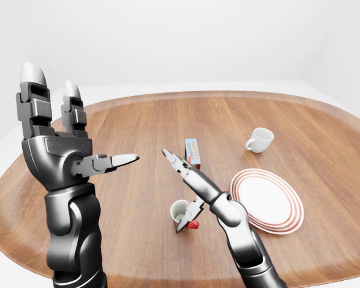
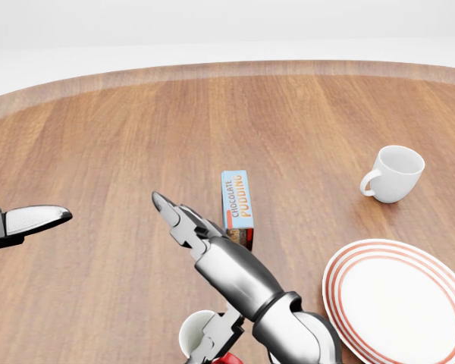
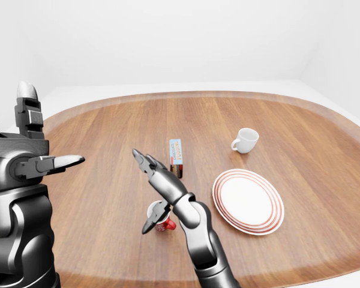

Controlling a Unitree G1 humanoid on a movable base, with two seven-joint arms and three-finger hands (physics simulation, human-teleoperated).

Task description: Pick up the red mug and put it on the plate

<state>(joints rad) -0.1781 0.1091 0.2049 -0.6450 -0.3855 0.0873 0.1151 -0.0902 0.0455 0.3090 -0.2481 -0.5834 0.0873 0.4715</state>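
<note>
L-eye view: left hand (image 1: 60, 150) raised upright at frame left, fingers straight up, thumb out sideways, fully open, holding nothing. Right hand (image 1: 186, 189) over the table (image 1: 138, 129), two fingers stretched toward upper left, thumb angled down in front of the red mug (image 1: 183, 214). Spread open, not gripping. Mug upright on the wood, mostly covered by the thumb; only white interior and a bit of red base and handle visible. Can't tell if thumb touches the rim. Plate (image 1: 267, 201) w/ red rings just right of the forearm, nothing on it. White cup (image 1: 260, 140) above the plate, apart. Pudding box (image 1: 192, 152) above the hand.

Head view: mug (image 2: 196, 337) cut off by bottom edge, thumb across it, handle partly visible. Plate (image 2: 398, 303) cropped at lower right. Left hand only a thumb tip at left edge.

R-eye view: same layout; left hand partly cut off at left edge. Box text too small to read here.
</note>
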